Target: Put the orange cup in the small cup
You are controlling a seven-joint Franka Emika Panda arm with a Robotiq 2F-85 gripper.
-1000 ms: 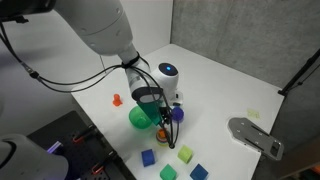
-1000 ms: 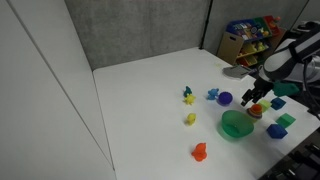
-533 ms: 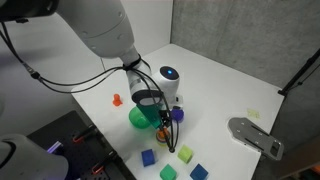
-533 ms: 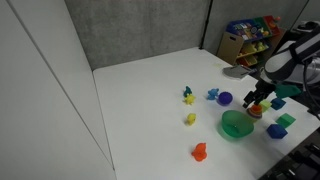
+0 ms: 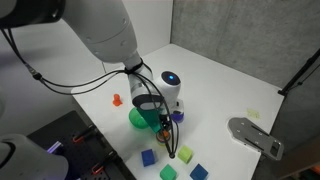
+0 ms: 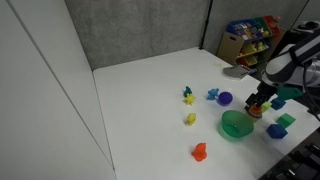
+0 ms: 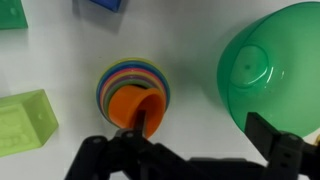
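Seen from the wrist, the fingers (image 7: 143, 128) are open by the rim of the orange cup (image 7: 135, 107), which is tilting directly over the small cup (image 7: 133, 82) beside the green bowl (image 7: 272, 70).

The arm reaches down over the table's near edge, wrist bent steeply so the gripper (image 5: 163, 122) points straight at the surface. In the wrist view its dark fingers (image 7: 140, 125) are open by the rim of the orange cup (image 7: 134, 105), which is tilted.
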